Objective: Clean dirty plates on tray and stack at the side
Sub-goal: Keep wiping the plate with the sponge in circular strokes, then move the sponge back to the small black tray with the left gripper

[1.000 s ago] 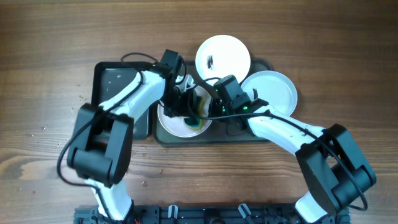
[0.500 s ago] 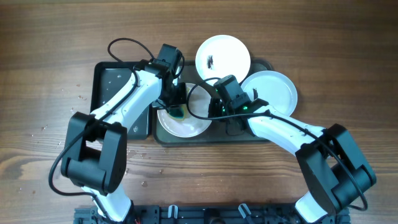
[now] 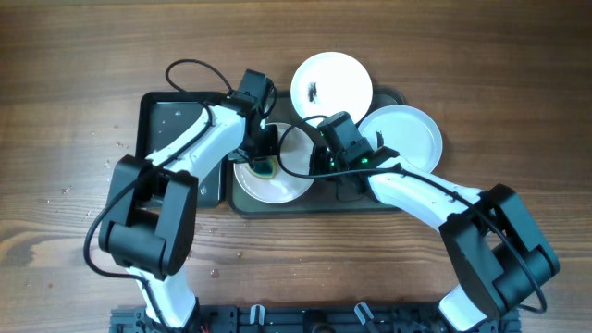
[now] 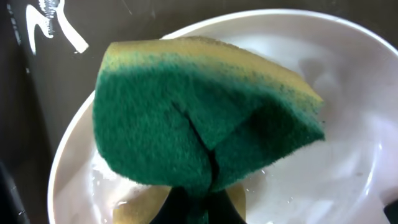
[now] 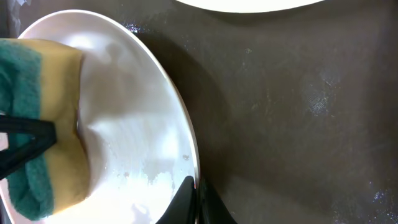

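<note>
Front plate [image 3: 277, 188] lies on the left part of the dark grey tray [image 3: 388, 97], its white face wet and filmy. A sponge [image 4: 205, 118] presses on it, green scouring side towards the left wrist camera and yellow foam behind. The sponge is creased where the left gripper [image 4: 196, 208] pinches it tight between closed fingers. The right gripper [image 5: 194, 202] is clamped on this plate's right rim, its fingers closed against the edge. A second plate [image 3: 331, 85], with a small black smear [image 3: 313, 91] on it, sits at the tray's back edge. It seems to overhang the rim, though the overhead view is not sharp enough to be sure. A third plate [image 3: 400, 139], white with a small black smear, rests on the tray's right end. Just beside the tray on its left is a smaller black tray [image 3: 176, 139], on the wood-grain table [image 3: 481, 55].
</note>
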Robot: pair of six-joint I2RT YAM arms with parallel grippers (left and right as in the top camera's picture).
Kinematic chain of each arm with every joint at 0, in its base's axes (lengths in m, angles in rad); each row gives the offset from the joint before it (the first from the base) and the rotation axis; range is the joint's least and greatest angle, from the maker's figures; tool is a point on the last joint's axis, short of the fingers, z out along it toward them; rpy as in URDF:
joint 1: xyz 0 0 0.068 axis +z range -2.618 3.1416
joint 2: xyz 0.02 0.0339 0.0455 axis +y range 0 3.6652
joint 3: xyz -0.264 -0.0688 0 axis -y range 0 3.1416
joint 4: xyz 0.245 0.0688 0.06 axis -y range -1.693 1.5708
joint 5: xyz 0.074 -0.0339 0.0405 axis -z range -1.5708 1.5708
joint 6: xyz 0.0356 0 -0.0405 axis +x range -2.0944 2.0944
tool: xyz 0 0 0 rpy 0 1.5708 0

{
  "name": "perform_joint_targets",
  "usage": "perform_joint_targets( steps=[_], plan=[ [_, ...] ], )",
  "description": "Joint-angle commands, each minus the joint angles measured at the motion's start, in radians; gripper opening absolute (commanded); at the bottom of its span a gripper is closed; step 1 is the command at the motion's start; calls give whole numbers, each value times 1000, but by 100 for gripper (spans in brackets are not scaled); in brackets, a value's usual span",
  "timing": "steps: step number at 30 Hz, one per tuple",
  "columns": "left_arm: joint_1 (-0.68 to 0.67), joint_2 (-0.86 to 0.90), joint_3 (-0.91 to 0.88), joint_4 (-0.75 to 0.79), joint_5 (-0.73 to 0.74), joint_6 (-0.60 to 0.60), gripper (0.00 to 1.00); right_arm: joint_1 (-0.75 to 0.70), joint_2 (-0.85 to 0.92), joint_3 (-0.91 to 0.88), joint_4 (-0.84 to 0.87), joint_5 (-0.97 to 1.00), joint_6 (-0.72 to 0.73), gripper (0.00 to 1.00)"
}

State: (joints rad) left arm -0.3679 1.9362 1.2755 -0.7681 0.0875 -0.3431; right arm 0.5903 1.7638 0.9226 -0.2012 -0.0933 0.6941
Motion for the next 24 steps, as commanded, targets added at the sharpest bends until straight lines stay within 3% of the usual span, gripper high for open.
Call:
perform_joint_targets(
  steps=[1, 6, 15, 19, 22, 24],
  plan=[
    [-3, 41, -31, 20, 48, -9, 4, 6, 13, -2, 3, -13, -14, 4],
    [-7, 38, -36, 40, 203, -8, 4, 6, 13, -2, 5, -13, -13, 4],
    [-7, -145, -24, 43, 250, -1, 4, 6, 13, -2, 6, -13, -13, 4],
    [4, -269, -24, 39, 194, -2, 4, 6, 13, -2, 6, -13, -13, 4],
    [26, -349, -24, 23, 65, -2, 4, 6, 13, -2, 4, -13, -13, 6],
    [53, -390, -24, 0, -48, -13, 4, 6, 13, -2, 2, -13, -11, 15]
  ],
)
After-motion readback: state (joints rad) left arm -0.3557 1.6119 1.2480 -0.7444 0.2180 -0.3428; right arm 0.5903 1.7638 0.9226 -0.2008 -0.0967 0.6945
